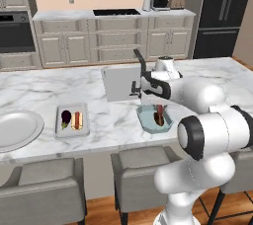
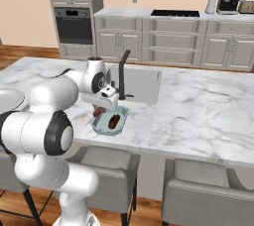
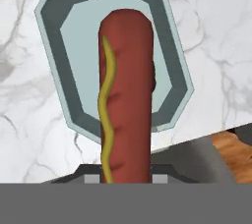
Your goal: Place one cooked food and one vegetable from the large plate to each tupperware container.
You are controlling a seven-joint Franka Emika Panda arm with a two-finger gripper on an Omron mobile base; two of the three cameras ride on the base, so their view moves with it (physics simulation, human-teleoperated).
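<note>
My gripper [image 1: 159,105] [image 2: 99,110] is shut on a red-brown hot dog [image 3: 125,95] with a mustard line, which hangs just above the teal tupperware container [image 1: 149,122] [image 2: 106,128] [image 3: 54,26]. A dark brown food piece [image 1: 159,119] [image 2: 115,120] lies inside that container. To the left, the pale rectangular tupperware container [image 1: 72,131] holds a dark eggplant [image 1: 65,117] and another hot dog [image 1: 77,119]. The large plate [image 1: 15,129] [image 2: 10,98] sits bare at the counter's left end.
Everything rests on a marble island counter [image 1: 44,88]. A sink [image 1: 121,85] with a dark faucet [image 1: 141,63] [image 2: 122,74] lies right behind the teal container. Grey stools [image 1: 47,189] [image 2: 206,185] stand under the counter's near edge.
</note>
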